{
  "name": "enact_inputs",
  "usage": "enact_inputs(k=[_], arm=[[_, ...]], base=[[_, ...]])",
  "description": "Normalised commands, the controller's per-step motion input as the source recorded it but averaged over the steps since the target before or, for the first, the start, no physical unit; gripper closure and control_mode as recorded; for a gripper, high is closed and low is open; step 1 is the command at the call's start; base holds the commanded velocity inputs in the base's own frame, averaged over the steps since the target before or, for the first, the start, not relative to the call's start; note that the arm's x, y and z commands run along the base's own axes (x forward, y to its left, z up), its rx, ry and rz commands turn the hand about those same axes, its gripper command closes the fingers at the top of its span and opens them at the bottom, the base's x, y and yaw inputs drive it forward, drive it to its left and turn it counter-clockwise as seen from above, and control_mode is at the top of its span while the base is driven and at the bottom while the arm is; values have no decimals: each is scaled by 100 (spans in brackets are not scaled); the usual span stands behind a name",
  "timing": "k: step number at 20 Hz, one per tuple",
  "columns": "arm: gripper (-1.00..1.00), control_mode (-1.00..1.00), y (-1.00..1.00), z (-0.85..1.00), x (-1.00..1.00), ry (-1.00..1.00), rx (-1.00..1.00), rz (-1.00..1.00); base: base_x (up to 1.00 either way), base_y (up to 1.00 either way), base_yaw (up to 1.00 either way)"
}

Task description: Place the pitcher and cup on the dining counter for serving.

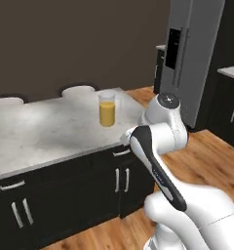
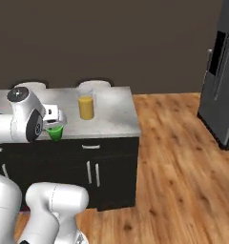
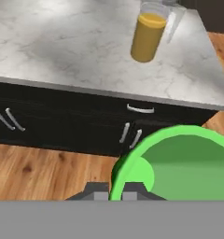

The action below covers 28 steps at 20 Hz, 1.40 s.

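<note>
We hold the cup (image 2: 55, 133) pinched by its rim in our gripper (image 2: 53, 125); it looks light, stiff and slick. The pitcher (image 2: 86, 106) stands ahead on the counter (image 2: 111, 116), heavier, best gripped around the body.

Count by kind, all views combined:

- Pitcher (image 1: 107, 113) — 1, orange-yellow body, clear rim.
- Cup (image 2: 55, 132) — 1, bright green.
- Bench (image 1: 36, 132) with marble top — 1.
- Chair backs (image 1: 78, 90) behind the bench — 2 in the left base view.
- Silver handles (image 1: 121, 179) on the black cabinet front — 4 upright, in two pairs, plus 2 short horizontal pulls above them.
- Refrigerator (image 1: 192, 53) — 1, grey, tall.
- Robot arm (image 1: 160, 161) — 1, with 1 hand (image 2: 53, 125).
</note>
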Motion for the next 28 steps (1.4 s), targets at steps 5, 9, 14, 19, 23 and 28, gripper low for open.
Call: enact_inputs(k=[5,9,14,19,23,28], arm=[[100,100,0,0,0,0,0,0],[100,100,0,0,0,0,0,0],[100,100,0,0,0,0,0,0],[100,100,0,0,0,0,0,0],[100,100,0,0,0,0,0,0],[100,100,0,0,0,0,0,0]], base=[[10,35,72],[46,61,35],[42,61,-1],[51,56,-13],[63,47,-15],[88,23,-3]])
